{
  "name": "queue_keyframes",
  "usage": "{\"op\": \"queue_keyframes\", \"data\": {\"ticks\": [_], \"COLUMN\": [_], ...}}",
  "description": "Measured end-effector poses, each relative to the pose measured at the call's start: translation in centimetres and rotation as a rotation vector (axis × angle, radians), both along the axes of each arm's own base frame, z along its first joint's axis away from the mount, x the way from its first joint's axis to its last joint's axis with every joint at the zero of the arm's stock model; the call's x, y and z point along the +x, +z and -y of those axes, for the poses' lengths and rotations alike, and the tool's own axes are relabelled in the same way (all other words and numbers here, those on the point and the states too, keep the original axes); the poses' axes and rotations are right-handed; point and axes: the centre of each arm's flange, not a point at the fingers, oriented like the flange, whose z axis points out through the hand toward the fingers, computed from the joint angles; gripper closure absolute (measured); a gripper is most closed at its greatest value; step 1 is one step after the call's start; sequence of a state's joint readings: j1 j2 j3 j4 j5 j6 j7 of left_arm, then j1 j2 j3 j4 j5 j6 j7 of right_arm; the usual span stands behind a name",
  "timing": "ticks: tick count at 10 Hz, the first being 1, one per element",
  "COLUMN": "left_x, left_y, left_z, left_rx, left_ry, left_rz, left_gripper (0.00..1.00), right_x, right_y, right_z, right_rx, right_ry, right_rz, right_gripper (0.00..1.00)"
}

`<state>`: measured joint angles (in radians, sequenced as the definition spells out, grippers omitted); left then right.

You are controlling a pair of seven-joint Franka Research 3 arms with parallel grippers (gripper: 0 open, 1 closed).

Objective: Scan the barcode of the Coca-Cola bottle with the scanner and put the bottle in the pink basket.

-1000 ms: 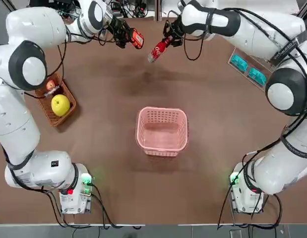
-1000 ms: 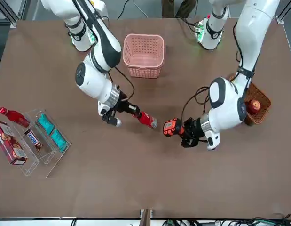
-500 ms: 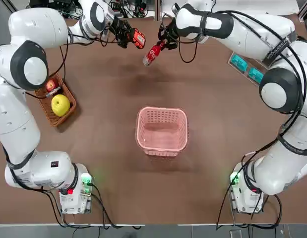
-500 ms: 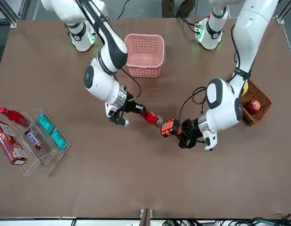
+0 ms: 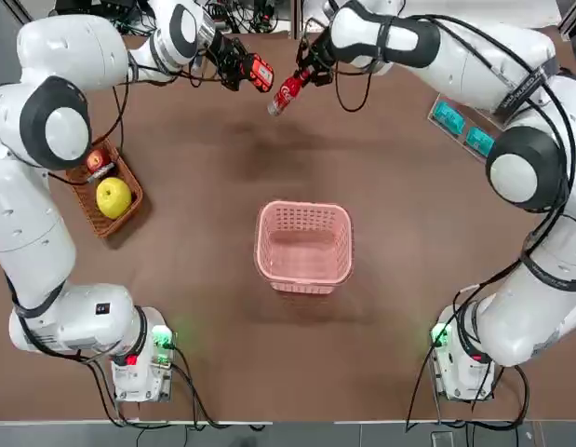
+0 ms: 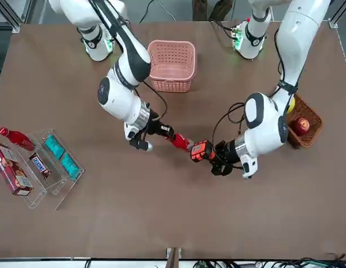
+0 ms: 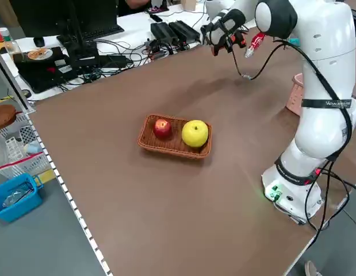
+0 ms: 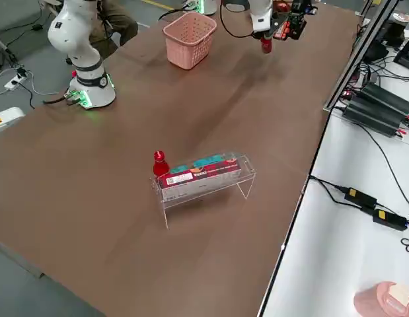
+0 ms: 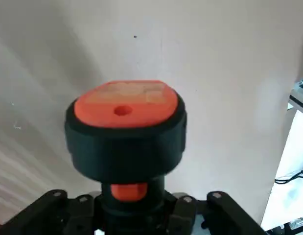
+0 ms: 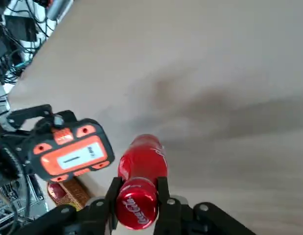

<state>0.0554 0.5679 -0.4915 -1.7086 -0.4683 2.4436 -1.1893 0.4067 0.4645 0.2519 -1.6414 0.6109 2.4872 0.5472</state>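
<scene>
Bottle [image 10: 141, 171] clamped in the right end effector [image 10: 137, 203] — now drawn up close before the scanner [image 10: 73, 152] gripped by the left end effector [image 9: 134, 220] — so scanning looks next.

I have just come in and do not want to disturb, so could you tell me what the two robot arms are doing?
The left gripper holds the scanner, and the right gripper grips the Coca-Cola bottle close in front of it, apparently for scanning its barcode. The pink basket waits on the table, with no bottle inside.
</scene>
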Motion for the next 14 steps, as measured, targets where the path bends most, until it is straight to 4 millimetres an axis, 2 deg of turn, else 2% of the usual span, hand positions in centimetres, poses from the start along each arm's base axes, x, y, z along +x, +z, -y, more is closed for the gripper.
{"op": "queue_keyframes", "data": {"ticks": [5, 10, 14], "left_x": [0.1, 0.1, 0.1], "left_y": [0.0, 0.0, 0.1], "left_z": [0.0, -0.2, -0.2], "left_rx": [0.000, -0.001, -0.006], "left_ry": [0.003, 0.006, 0.010], "left_rz": [0.004, 0.004, 0.002], "left_gripper": [0.91, 0.91, 0.91], "right_x": [0.4, 1.4, 1.5], "right_y": [0.1, 0.0, 0.0], "right_z": [0.2, 1.4, 1.3], "right_rx": [0.003, 0.002, 0.005], "right_ry": [0.002, -0.014, -0.013], "right_rz": [0.027, 0.035, 0.037], "right_gripper": [0.67, 0.67, 0.67]}}
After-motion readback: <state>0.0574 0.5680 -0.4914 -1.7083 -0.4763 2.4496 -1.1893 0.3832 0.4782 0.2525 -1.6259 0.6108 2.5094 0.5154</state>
